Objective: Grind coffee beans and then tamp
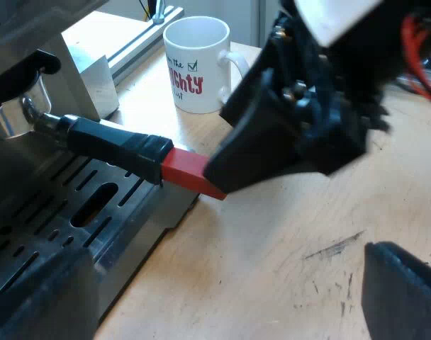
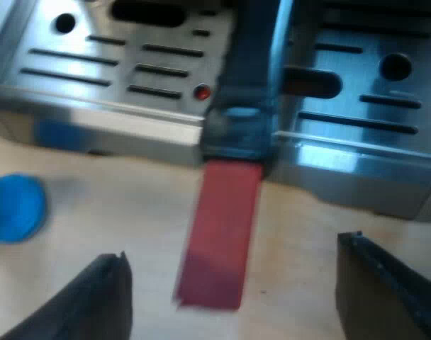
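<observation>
Looking at the holder point(image 1: 95, 136) seated in the front of the espresso machine point(image 1: 66, 219), dark handle reaching outward and its red end point(image 2: 219, 234) overhanging the wooden table point(image 1: 272, 255). Straddling that red end with the right gripper point(image 2: 232, 248), fingers wide apart on either side and clamped on nothing; unable to tell whether already touching the tip. Hovering low over the table beside the machine with the left gripper point(image 1: 215, 276), fingers likewise spread and empty. Noting a blue tamper point(image 2: 13, 209) lying on the table near the machine's front, close beside the right gripper's left finger and seemingly untouched, and a white mug point(image 1: 198, 64) standing on the table beyond the handle. Judging the job no further than its first half: holder in place at the machine, yet no way of seeing grounds in the basket, so unable to call the grinding done or pending. Tamping plainly left to do. Likely called for next: closing on the red end squarely, without twisting the handle askew.
</observation>
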Robot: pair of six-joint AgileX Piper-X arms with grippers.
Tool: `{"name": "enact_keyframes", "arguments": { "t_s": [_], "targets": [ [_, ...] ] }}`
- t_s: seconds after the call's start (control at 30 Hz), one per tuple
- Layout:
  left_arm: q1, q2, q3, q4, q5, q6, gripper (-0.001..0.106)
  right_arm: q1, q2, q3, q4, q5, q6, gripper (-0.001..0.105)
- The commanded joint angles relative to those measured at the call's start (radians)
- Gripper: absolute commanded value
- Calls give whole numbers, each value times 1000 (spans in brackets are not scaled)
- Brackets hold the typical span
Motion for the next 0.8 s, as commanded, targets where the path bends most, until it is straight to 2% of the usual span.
{"name": "enact_keyframes", "arguments": {
  "t_s": [0.03, 0.8],
  "targets": [
    [-6, -1, -3, -12, -9, 7, 77, -39, 8, -8, -15, -27, -1, 62],
    [-6, -1, -3, -12, -9, 7, 77, -68, 152, -8, -132, -59, -1, 62]
  ]
}}
